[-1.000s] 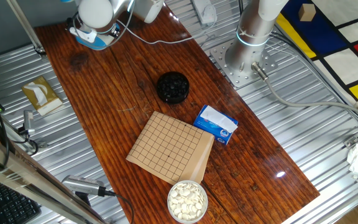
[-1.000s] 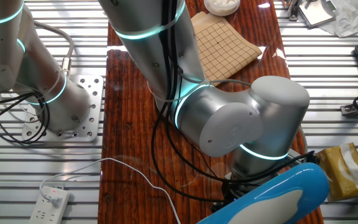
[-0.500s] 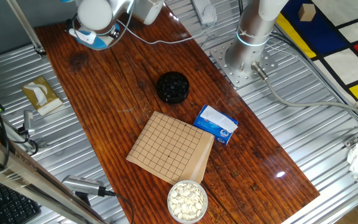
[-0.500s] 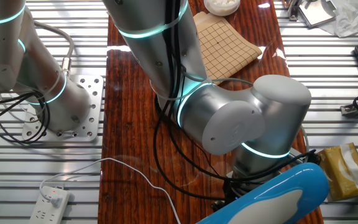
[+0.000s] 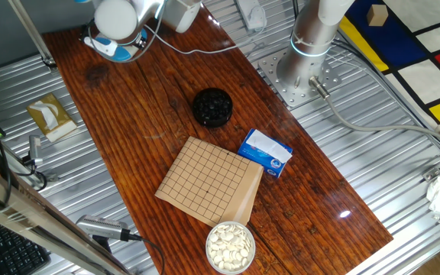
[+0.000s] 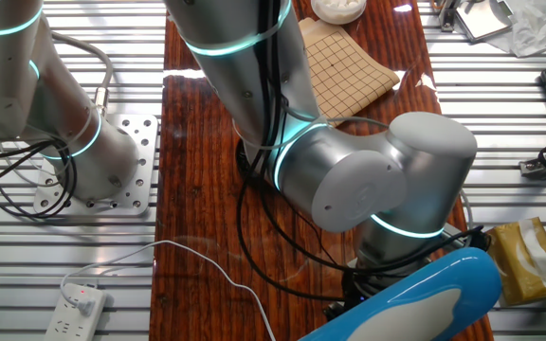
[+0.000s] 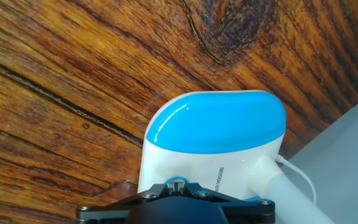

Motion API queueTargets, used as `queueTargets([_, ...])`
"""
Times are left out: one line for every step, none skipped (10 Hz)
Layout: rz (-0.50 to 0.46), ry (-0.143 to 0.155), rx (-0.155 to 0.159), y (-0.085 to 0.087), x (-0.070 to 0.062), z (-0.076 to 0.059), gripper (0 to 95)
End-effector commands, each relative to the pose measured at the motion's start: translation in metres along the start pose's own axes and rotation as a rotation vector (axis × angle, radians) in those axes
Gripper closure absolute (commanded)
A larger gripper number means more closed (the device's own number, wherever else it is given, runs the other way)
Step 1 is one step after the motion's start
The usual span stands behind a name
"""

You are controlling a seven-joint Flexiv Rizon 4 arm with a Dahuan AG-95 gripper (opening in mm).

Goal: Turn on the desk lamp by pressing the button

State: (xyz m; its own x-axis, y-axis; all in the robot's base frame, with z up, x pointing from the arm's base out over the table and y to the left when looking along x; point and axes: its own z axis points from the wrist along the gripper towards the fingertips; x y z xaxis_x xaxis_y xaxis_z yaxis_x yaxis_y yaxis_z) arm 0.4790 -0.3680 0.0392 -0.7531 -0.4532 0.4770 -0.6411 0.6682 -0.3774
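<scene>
The desk lamp (image 7: pixel 216 127) fills the hand view: a rounded light-blue base with a white lower part and a thin white cord (image 7: pixel 297 177) at the right. My gripper (image 7: pixel 178 183) is at the bottom edge, right over the lamp's white part. Its fingertips are together on a small blue-ringed button. In one fixed view the lamp (image 5: pixel 115 47) stands at the far left corner of the table, mostly hidden under my wrist. In the other fixed view the lamp's blue-and-white head (image 6: pixel 425 301) shows below my arm, and the gripper is hidden.
A black bowl (image 5: pixel 211 106), a grid board (image 5: pixel 208 181), a blue-and-white packet (image 5: pixel 266 152) and a bowl of white stones (image 5: pixel 230 246) lie on the wooden table (image 5: pixel 128 99). The white cord (image 6: pixel 207 265) runs to a power strip (image 6: pixel 79 305).
My arm has shifted slightly over the lamp, covering a little more of its base. Nothing else moved.
</scene>
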Motion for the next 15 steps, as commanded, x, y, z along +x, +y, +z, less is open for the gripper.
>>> queueTargets([0.001, -0.008, 0.005, 0.0011, -0.0027, 0.01, 95.0])
queueTargets([0.001, -0.007, 0.007, 0.0013, -0.0027, 0.0102, 95.0])
queueTargets([-0.003, -0.007, 0.011, 0.001, -0.002, 0.0102, 95.0])
queueTargets([-0.005, -0.007, 0.011, 0.0008, -0.0013, 0.0101, 95.0])
queueTargets([-0.005, -0.009, 0.009, 0.0006, -0.0006, 0.0101, 95.0])
queueTargets([-0.003, -0.012, 0.006, 0.0003, 0.0003, 0.01, 95.0])
queueTargets([-0.002, -0.016, 0.002, 0.0003, 0.0004, 0.01, 95.0])
queueTargets([-0.003, -0.021, 0.0, 0.0003, 0.0005, 0.01, 95.0])
queueTargets([-0.001, -0.027, -0.005, 0.0002, 0.0006, 0.01, 95.0])
queueTargets([-0.002, -0.029, -0.007, 0.0002, 0.0007, 0.01, 95.0])
queueTargets([-0.003, -0.03, -0.006, 0.0002, 0.0008, 0.0104, 95.0])
queueTargets([-0.003, -0.031, -0.007, 0.0002, 0.0009, 0.0115, 95.0])
queueTargets([-0.003, -0.033, -0.009, 0.0001, 0.0012, 0.0125, 95.0])
queueTargets([-0.002, -0.035, -0.01, 0.0001, 0.0015, 0.0142, 95.0])
queueTargets([-0.001, -0.038, -0.01, 0.0003, 0.0012, 0.0168, 95.0])
